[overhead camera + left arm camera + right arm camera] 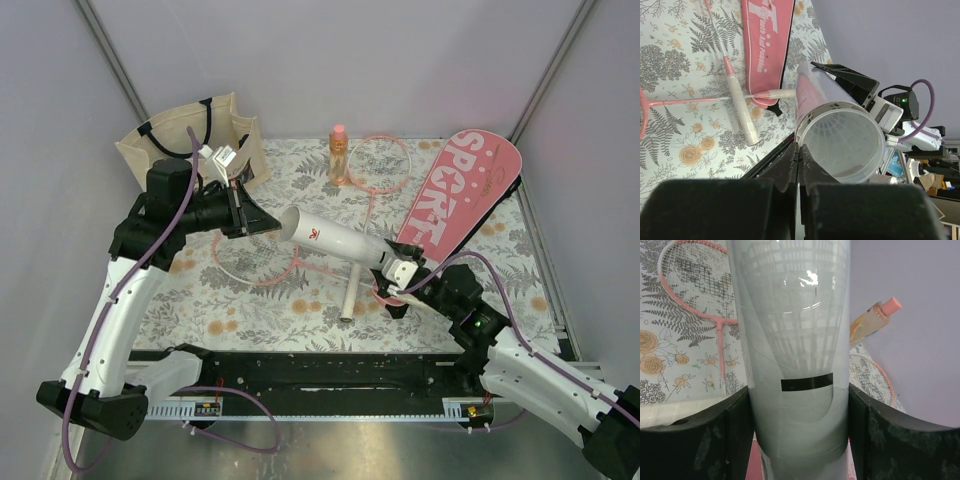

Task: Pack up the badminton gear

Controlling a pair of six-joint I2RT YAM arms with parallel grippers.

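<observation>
Right hand [396, 268] around white tube [330, 237]

White tube [335, 238] slants raised across mid-table and blocks the centre. Rackets [349, 295] lie crossed under it. Pink cover [462, 195] fills the right side. Bottle [338, 155] and tote bag [190, 135] stand at back. Open table [200, 300] near-left and at the near-right corner.

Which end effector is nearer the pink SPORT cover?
Right. The right end effector, shut on the white tube, sits beside the pink cover; the left end effector is at the tube's open end, farther away.
</observation>
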